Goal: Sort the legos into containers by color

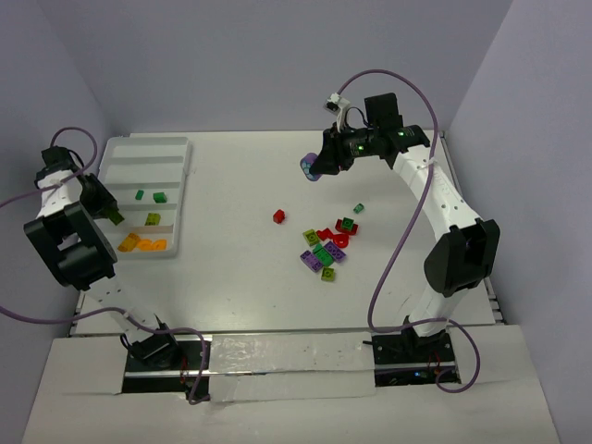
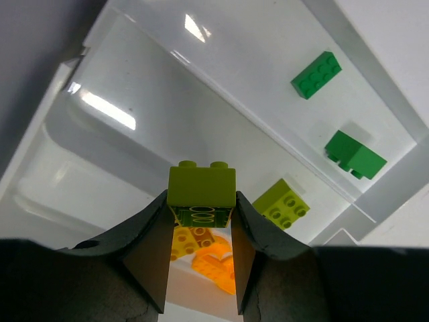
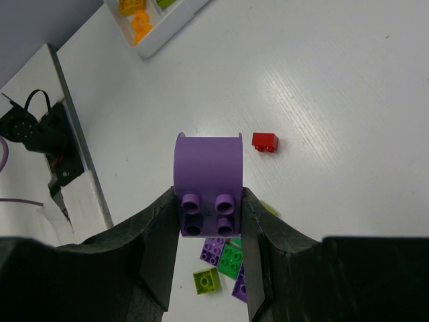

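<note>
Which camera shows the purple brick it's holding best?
The right wrist view: the purple brick is large and central, studs visible. The top view shows only a small purple speck; the left wrist view misses it.

A broad band of bare bench [image 1: 231,231] lies between the white tray [image 1: 148,141] on the left and the loose pile of legos [image 1: 326,248] right of centre, broken only by a lone red brick [image 1: 278,215]. The tray's low dividing walls [image 2: 268,144] rise between compartments. Two green bricks [image 2: 316,74], a lime brick [image 2: 281,203] and orange bricks [image 1: 143,244] take up floor in the nearer ones. The right arm [image 1: 442,194] arches just beside the pile.
</note>
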Controlling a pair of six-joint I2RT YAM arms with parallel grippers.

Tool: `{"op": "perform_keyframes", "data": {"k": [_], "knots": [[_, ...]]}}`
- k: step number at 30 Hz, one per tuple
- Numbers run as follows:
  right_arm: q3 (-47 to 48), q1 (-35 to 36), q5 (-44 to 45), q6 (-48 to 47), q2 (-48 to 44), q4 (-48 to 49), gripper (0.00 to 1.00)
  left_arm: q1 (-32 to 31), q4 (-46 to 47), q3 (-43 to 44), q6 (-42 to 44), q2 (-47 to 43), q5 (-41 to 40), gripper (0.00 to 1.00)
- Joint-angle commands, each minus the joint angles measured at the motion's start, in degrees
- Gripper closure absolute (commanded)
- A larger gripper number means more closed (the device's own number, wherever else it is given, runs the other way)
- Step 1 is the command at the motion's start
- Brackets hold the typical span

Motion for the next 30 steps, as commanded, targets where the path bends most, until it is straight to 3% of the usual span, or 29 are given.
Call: {"op": "perform_keyframes", "data": {"k": [1,5,9,12,15,17,18,19,20,26,29,30], "knots": [[1.81,-0.44,-0.69,-0.04,0.26,-0.22,1.0,-0.07,1.65,3.01,-2.09,1.7,4.93,0.88],[2.96,-0.39,-0.51,-0.59,1.17,-1.02,1.0,-0.12,1.77,2.42,-2.25,2.3,5.03,0.85],[3.54,-0.39,-0.25,-0.92,1.64,-1.51,1.0,-0.12,1.93,1.0,-2.41,2.54,5.04,0.73],[3.68,-0.39,0.03,-1.01,1.64,-1.51,1.0,0.07,1.6,1.43,-2.01,2.46,4.68,0.52],[3.97,-0.39,-0.02,-1.05,1.77,-1.51,1.0,0.22,1.04,2.85,-1.65,2.28,5.1,0.42],[4.27,-0.39,-0.13,-1.13,1.85,-1.54,1.0,0.5,1.19,3.75,-0.95,1.15,6.0,0.2],[4.37,-0.39,-0.26,-1.2,1.92,-1.61,1.0,0.5,1.31,4.06,-0.5,0.32,7.02,0.18],[4.53,-0.39,-0.31,-1.25,1.97,-1.66,1.0,0.5,1.31,4.44,0.33,-0.35,7.74,0.06],[4.7,-0.39,-0.39,-1.33,1.99,-1.74,1.0,0.55,1.04,5.24,1.09,-0.93,8.4,0.02],[3.62,-0.39,-4.84,0.79,0.63,2.32,1.0,-2.2,5.88,5.54,8.13,-12.23,20.9,0.1],[0.78,-0.26,-7.25,7.7,0.04,7.26,1.0,-7.76,7.51,5.47,11.74,-17.91,24.34,0.11],[-0.65,0.15,-7.82,12.75,-0.11,12.06,1.0,-12.48,8.11,4.43,13.49,-20.68,25.76,0.11]]}}
